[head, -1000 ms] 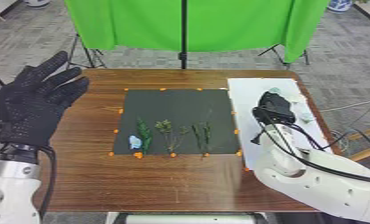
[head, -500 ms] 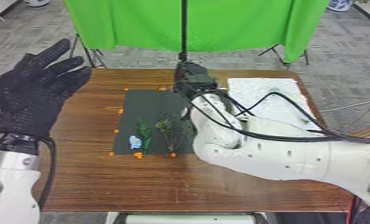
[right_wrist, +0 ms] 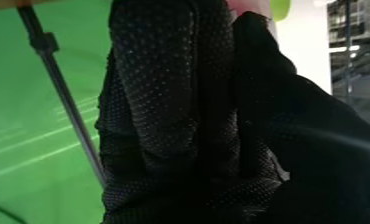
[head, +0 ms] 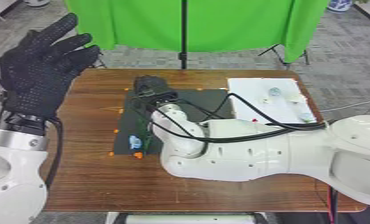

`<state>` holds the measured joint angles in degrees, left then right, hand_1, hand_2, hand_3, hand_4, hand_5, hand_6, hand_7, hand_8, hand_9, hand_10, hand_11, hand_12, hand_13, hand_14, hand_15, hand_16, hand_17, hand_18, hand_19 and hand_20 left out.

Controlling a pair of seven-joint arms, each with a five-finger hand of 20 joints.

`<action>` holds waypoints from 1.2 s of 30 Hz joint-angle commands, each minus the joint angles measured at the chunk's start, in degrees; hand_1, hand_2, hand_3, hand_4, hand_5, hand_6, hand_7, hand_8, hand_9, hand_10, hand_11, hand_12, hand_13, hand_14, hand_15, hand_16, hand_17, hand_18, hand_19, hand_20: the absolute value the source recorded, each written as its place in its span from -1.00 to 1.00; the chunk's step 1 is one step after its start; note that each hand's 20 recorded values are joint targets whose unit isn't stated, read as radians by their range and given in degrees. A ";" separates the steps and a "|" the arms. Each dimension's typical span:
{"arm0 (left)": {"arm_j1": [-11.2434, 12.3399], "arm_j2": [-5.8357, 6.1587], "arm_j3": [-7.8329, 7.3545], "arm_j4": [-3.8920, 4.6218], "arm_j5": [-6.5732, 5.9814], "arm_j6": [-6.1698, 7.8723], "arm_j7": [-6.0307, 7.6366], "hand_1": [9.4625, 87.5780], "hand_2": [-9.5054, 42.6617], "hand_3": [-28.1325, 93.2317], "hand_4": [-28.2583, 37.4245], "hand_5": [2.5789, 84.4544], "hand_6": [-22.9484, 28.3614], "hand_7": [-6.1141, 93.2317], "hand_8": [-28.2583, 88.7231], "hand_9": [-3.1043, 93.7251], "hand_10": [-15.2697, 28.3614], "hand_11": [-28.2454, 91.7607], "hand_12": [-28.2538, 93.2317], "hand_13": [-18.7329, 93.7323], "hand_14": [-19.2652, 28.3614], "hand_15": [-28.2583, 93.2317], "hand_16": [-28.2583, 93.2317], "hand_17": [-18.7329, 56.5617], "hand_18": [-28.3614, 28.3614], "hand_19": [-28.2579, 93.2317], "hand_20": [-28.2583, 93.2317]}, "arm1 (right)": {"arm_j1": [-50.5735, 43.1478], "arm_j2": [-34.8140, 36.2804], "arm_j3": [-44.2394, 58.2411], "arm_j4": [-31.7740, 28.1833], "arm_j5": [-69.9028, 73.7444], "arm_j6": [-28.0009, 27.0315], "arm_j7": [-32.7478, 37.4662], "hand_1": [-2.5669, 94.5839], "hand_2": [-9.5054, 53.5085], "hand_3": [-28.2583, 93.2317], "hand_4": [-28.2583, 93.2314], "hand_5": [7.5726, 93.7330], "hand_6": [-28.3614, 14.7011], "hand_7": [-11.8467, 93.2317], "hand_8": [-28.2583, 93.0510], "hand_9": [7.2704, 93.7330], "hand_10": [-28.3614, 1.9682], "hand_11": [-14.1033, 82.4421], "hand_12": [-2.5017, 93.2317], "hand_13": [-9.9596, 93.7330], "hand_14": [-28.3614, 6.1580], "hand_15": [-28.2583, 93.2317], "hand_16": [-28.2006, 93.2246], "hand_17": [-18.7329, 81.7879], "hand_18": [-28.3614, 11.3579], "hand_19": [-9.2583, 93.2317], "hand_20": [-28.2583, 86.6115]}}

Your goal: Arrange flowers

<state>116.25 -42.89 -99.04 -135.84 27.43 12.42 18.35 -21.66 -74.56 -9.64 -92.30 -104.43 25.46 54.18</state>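
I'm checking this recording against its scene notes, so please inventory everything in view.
Pale-blue flower: one, on the mat
Leafy stem: at least one, green, beside it
Dark rectangular mat: one, grey-black, on the table
Orange markers: several, along the mat's edges
White sheet: one, right side of table
Small pieces: several, pale blue-green, on the sheet
Pink piece: one, on the sheet
Wooden table: one, brown, centre
Cloth backdrop: one, green, beyond table
Pole: one, black, before backdrop
Carpet: grey, around table
Arms: two, white, from bottom edge
Left hand: black-gloved, far left
Right hand: black-gloved, over mat
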 commanded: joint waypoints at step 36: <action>1.32 3.12 -0.20 0.35 -0.55 -1.51 5.70 -0.69 -0.28 0.73 -0.92 -0.17 0.31 -0.56 -0.68 -0.24 0.71 -0.05 -0.35 -0.21 1.00 0.32 -0.70 -0.63 1.00 0.71 -0.96 | 13.69 -6.75 -16.54 2.44 10.21 -1.36 -3.15 0.04 -1.00 0.58 -1.00 0.44 0.50 -0.44 -0.61 0.92 0.62 -0.48 -0.47 0.89 0.53 0.28 -0.20 -0.01 -0.26 0.87 -0.37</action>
<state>116.99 -39.71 -99.24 -135.64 26.65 11.04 23.81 -9.84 -80.33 -26.37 -90.49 -94.41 26.16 50.72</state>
